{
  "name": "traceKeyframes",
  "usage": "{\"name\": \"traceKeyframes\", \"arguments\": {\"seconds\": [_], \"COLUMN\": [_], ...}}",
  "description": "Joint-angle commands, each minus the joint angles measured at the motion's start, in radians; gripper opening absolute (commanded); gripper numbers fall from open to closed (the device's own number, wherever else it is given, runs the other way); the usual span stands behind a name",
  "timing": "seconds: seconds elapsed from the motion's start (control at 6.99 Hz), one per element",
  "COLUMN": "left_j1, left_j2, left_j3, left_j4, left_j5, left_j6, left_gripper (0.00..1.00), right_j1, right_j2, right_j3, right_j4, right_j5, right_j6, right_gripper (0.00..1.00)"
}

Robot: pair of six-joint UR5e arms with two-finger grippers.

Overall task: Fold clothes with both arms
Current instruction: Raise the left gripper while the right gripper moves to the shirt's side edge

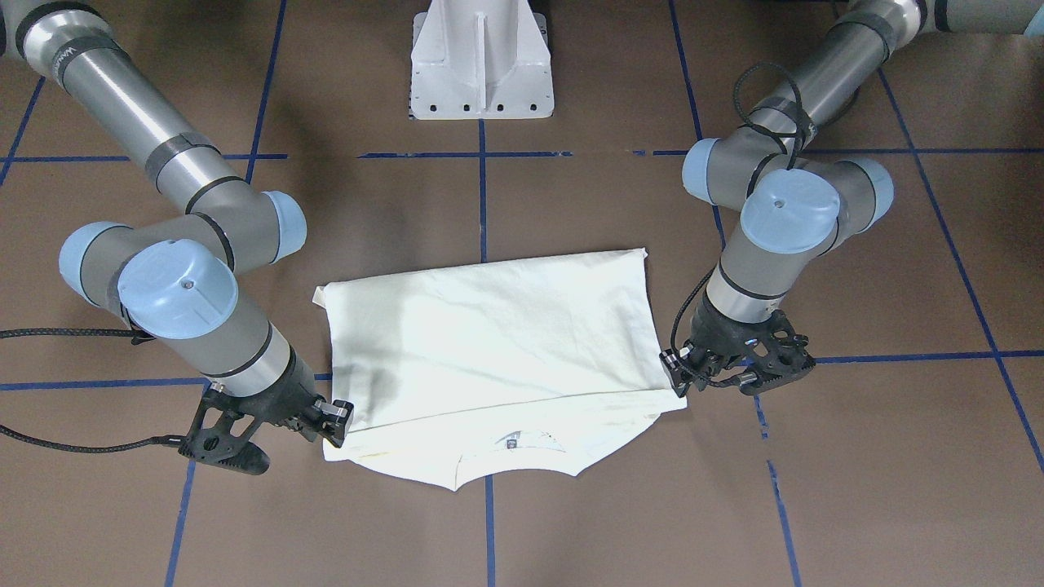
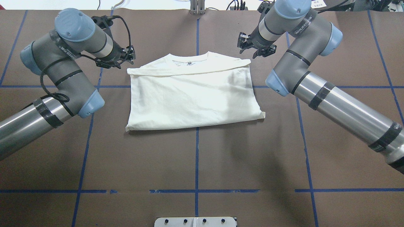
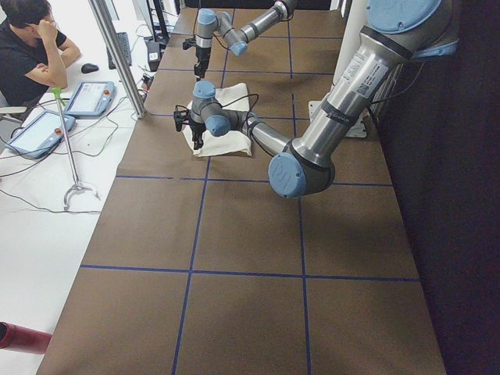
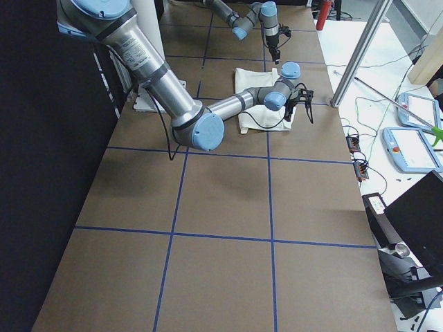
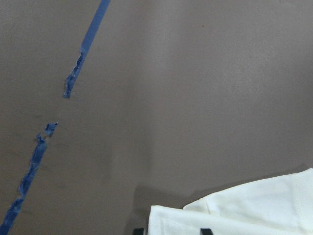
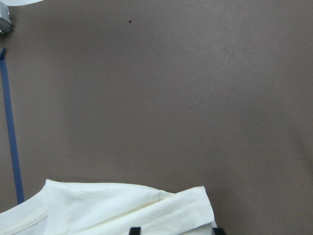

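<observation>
Left gripper [image 2: 124, 58] has its jaws apart and empty, just off the far-left corner of the T-shirt [image 2: 192, 97] — shirt flat mid-table, plain side up, long axis across the table, collar at the far edge. Right gripper [image 2: 255, 49] is likewise parted and empty by the far-right corner — both about equally near.

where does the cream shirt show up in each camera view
Front-facing: T-shirt centre, collar toward the bottom edge.
Overhead: centre, collar toward the top.
Left side: far, upper middle.
Right side: far, upper middle.
Left wrist: a corner at bottom right.
Right wrist: a corner at bottom left.
Landmark: white base, opposite the collar.
</observation>
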Motion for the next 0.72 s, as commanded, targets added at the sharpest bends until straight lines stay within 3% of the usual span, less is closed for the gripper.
{"name": "traceKeyframes", "arguments": {"seconds": [0.0,0.29,0.57], "left_j1": [-0.012,-0.028,-0.032], "left_j2": [0.011,0.014,0.018], "left_j3": [-0.052,-0.17,-0.198], "left_j4": [0.014,0.127,0.153], "left_j5": [0.0,-0.002,-0.05], "left_j6": [-0.004,-0.006,0.0], "left_gripper": [1.0,1.0,1.0], "right_j1": [-0.05,-0.078,-0.076], "right_j2": [-0.077,-0.167,-0.233], "right_j3": [0.186,0.32,0.362], "right_j4": [-0.07,-0.092,-0.098], "right_j5": [0.01,0.014,0.025], "right_j6": [0.013,0.009,-0.003], "right_gripper": [1.0,1.0,1.0]}}
